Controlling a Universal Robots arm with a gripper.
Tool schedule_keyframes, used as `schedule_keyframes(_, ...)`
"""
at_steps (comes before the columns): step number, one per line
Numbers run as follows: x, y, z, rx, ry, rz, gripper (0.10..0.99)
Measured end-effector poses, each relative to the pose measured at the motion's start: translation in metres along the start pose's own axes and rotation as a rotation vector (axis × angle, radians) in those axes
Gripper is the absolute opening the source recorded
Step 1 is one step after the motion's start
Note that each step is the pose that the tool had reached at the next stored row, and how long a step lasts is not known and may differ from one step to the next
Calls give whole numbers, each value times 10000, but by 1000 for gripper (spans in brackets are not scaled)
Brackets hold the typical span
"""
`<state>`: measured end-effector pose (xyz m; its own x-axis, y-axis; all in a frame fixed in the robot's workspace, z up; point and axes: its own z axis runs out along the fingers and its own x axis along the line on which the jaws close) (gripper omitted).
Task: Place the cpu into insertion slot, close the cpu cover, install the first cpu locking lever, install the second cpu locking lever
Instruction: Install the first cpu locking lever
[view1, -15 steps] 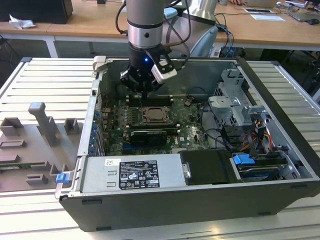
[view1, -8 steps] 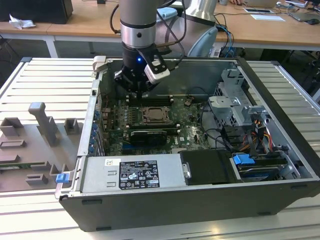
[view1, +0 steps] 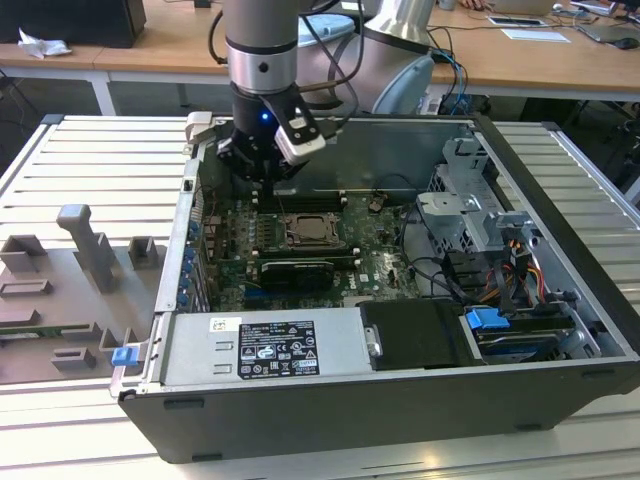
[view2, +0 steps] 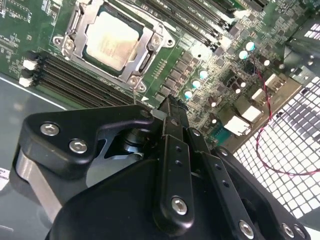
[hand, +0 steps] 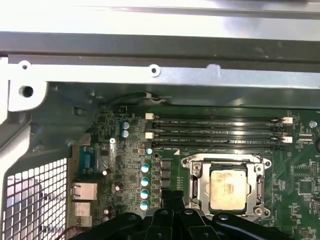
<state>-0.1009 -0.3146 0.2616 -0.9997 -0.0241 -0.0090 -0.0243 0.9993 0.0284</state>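
The cpu, a pale beige square chip, lies flat in the insertion slot on the green board. The silvery cpu cover lies down around the chip's edges, with the chip's face showing through its cut-out. My gripper hangs above the board beside the socket, towards the exterior view's left and the case's back wall. Its black fingers are shut together with nothing between them, clear of the socket.
Long black memory slots run beside the socket. A black expansion card sits in front of it, then the power supply. The drive cage and cables fill the case's right. Grey fixtures stand on the table.
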Motion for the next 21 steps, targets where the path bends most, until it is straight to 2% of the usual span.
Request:
schedule_keyframes(18, 121, 86, -24, -1, -5, 1, 106)
schedule_keyframes(21, 140, 132, -23, 1, -6, 3, 106)
